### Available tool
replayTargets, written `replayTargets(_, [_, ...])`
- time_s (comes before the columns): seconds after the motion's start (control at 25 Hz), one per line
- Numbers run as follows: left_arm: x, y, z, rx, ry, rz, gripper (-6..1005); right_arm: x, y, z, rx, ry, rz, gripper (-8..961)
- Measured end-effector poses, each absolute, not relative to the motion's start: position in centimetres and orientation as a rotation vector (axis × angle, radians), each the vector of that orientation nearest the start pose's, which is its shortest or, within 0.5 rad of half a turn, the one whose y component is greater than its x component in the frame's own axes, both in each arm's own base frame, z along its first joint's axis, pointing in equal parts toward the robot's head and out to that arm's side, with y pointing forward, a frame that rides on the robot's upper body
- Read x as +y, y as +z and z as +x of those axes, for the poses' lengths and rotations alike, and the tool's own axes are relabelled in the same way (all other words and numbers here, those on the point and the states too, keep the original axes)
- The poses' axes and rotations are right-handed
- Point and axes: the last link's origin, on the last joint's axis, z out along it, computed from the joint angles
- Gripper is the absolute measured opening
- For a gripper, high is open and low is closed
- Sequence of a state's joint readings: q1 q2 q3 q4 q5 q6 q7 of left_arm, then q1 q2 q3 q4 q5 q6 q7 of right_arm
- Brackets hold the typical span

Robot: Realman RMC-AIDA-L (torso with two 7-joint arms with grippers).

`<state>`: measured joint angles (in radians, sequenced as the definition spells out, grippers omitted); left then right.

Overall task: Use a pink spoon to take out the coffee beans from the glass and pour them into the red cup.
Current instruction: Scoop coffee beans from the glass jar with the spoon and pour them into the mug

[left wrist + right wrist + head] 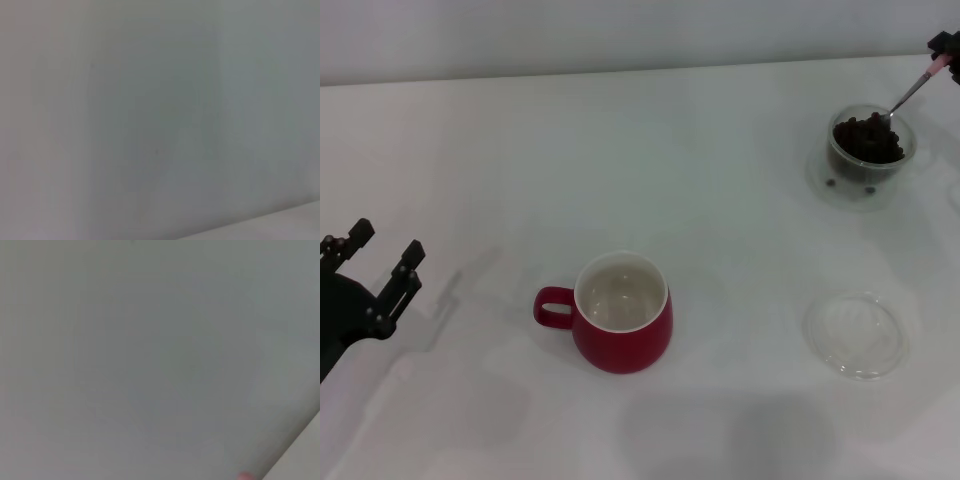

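White tabletop fills the frame. At upper right the right gripper (945, 47) pinches the pink spoon (912, 92), its stem slanting down-left into the coffee beans (866, 138) in the glass (870, 150). The red cup (621, 313) waits lower centre — down-left along that axis. The left gripper (375, 262) idles, fingers apart, at left.

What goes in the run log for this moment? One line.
right gripper: holds pink spoon in glass | red cup: empty | left gripper: idle, open
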<state>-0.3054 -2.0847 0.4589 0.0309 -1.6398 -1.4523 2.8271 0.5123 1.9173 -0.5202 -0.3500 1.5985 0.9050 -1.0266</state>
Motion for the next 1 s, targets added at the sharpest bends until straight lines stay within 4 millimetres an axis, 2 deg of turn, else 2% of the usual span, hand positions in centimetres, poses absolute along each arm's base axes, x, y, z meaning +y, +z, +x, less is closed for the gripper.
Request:
replayTargets(0.44, [24.6, -4.0, -33.8, -0.410, -0.764, -2.013, 594, 37.7, 8.1, 36.9, 1.757, 1.174, -1.336, 147])
replayTargets(1.0, [24.5, -4.1, -33.9, -0.414, -0.762, -2.015, 595, 36.9, 5.8, 35.1, 1.790, 1.186, -1.485, 148])
